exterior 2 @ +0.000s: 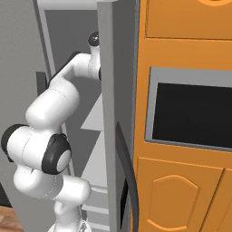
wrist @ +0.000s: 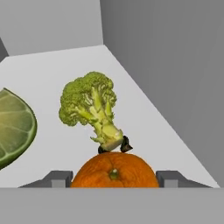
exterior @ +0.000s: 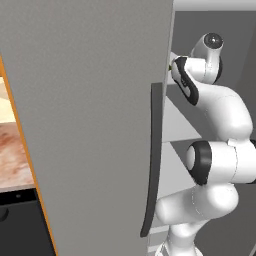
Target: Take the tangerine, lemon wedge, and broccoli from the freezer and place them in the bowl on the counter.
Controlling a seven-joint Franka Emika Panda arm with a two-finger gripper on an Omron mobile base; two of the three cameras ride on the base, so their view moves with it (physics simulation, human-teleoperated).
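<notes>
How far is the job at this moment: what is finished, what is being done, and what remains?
Done: the freezer door is open and the arm reaches inside. In hand: the gripper straddles the broccoli, one finger on each side; a firm grip is not clear. Left: the tangerine and lemon wedge lie on the shelf; nothing is in the bowl yet.

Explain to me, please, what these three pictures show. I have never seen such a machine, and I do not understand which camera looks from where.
This is a white robot arm on a driving base, reaching into a tall grey freezer with its door open. Two pictures come from cameras behind the arm, left and right. The third looks along the claw. On the pale grey freezer shelf lie a round orange tangerine, a green lumpy broccoli and a pale yellow-green lemon wedge. The claw's fingers stand on both sides of the broccoli; whether they grip it, I cannot tell.
</notes>
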